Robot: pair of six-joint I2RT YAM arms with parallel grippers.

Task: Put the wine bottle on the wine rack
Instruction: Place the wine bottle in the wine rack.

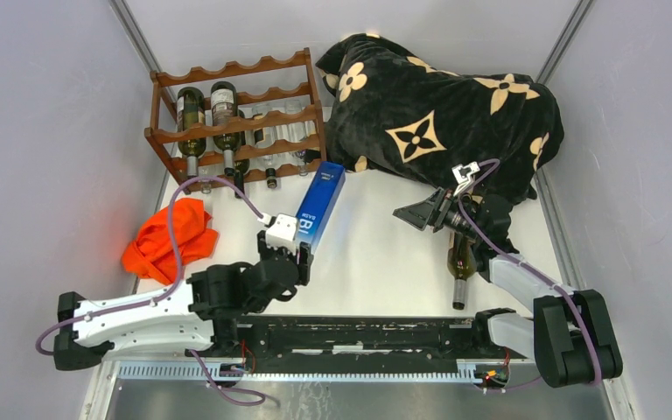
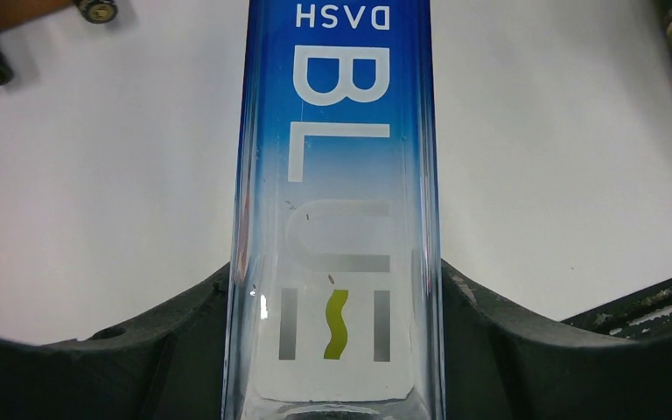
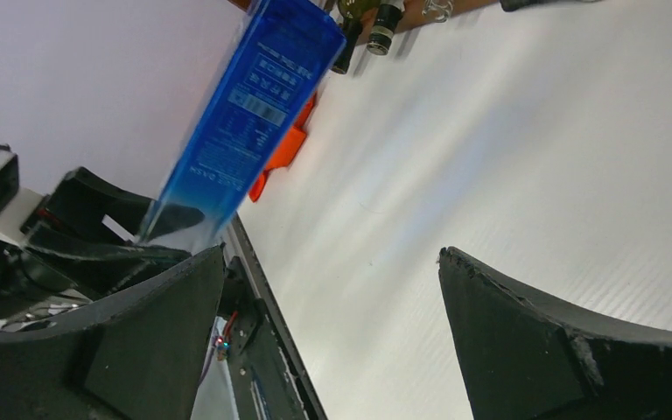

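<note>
The dark reddish-brown wine rack (image 1: 236,114) stands at the back left and holds several bottles. My left gripper (image 1: 300,252) is shut on the clear lower end of a tall square blue bottle (image 1: 319,203) marked "DASH BLUE" (image 2: 341,131). The bottle tilts up with its far end toward the rack's front right corner. It also shows in the right wrist view (image 3: 245,114). My right gripper (image 1: 411,214) is open and empty above the table (image 3: 332,262). A dark green wine bottle (image 1: 461,262) lies on the table under the right arm, neck toward me.
A black blanket with beige flower patterns (image 1: 442,114) is heaped at the back right, right of the rack. An orange cloth (image 1: 171,236) lies at the left, in front of the rack. Grey walls close in the table on both sides.
</note>
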